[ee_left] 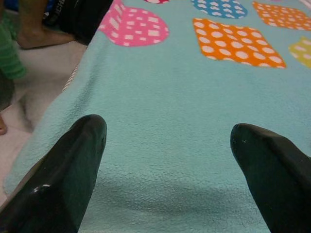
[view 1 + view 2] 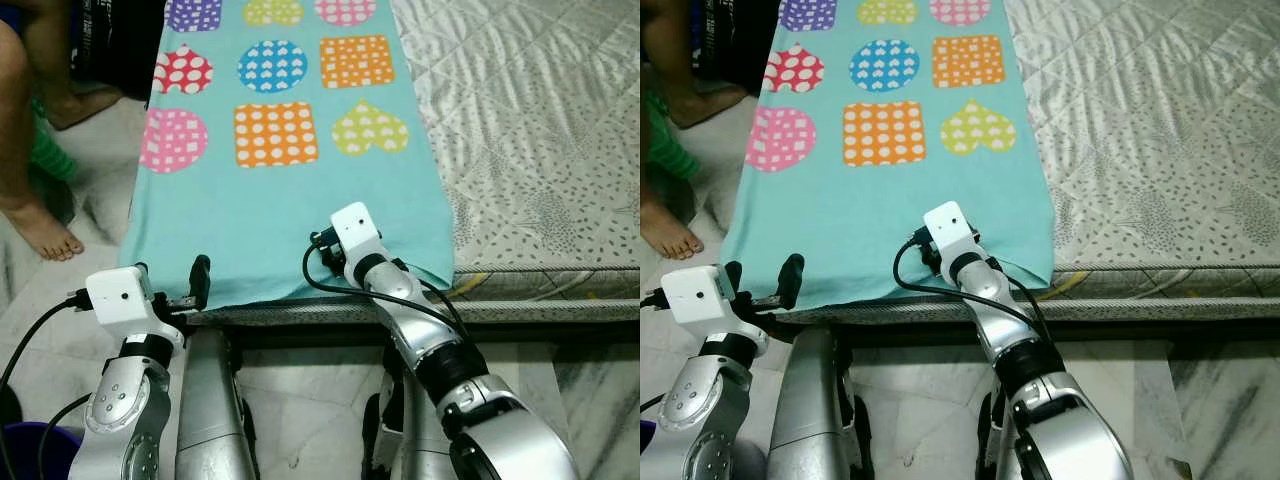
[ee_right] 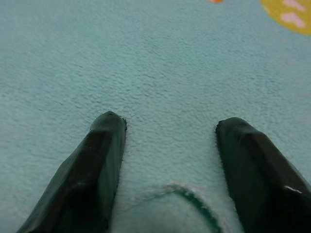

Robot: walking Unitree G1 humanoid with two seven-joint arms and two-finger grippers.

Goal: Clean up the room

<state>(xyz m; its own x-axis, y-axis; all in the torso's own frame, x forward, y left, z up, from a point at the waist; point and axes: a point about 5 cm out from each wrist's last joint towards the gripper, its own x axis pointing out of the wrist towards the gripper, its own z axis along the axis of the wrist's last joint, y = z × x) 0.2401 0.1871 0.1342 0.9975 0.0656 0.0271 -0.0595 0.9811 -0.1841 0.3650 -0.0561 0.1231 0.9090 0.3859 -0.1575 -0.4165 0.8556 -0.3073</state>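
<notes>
We find the teal blanket (image 2: pixel 290 215) spread along the bed (image 2: pixel 540 150), its near hem at the mattress edge. Both the left hand (image 1: pixel 167 145) and right hand (image 3: pixel 167 145) are spread, grasping nothing. We judge each should pinch only the hem corner evenly before lifting to fold.

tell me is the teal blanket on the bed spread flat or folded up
Spread flat. The teal blanket lies smooth in one layer along the mattress, its shape pattern fully showing, near edge at the bed's end.

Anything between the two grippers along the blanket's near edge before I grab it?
No, bare teal blanket spans from the left gripper to the right gripper, as the left eye view shows. Both grippers are open.
</notes>
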